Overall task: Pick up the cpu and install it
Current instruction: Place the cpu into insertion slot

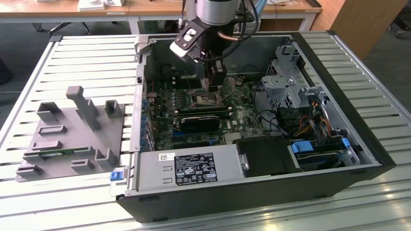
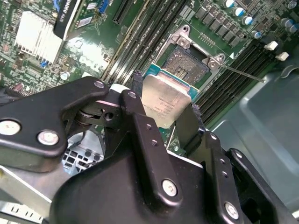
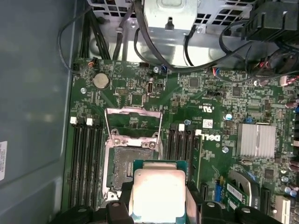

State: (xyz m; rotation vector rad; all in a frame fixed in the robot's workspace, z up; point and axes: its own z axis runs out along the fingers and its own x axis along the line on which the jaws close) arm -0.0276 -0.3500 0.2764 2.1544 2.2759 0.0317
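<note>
The cpu (image 2: 164,99), a flat square chip with a shiny silver top and pale rim, is clamped by its two opposite edges between the black fingers (image 2: 137,88) of my gripper (image 2: 166,103). In the first wrist view the cpu (image 3: 158,192) hangs just off one edge of the open black socket (image 3: 125,167), whose metal frame (image 3: 133,125) is flipped up. The cpu overlaps the socket's (image 2: 187,63) edge and hovers above it. In the exterior view my gripper (image 1: 214,86) reaches down into the open computer case, right over the socket (image 1: 204,99).
The case (image 1: 359,120) lies open on a slatted table. Memory slots (image 3: 86,158) flank the socket on both sides; a silver heatsink (image 3: 256,140) and cables (image 3: 140,37) lie nearby. A power supply (image 1: 186,168) and drive cage (image 1: 289,82) crowd the case. A grey fixture (image 1: 70,134) stands on the exterior view's left.
</note>
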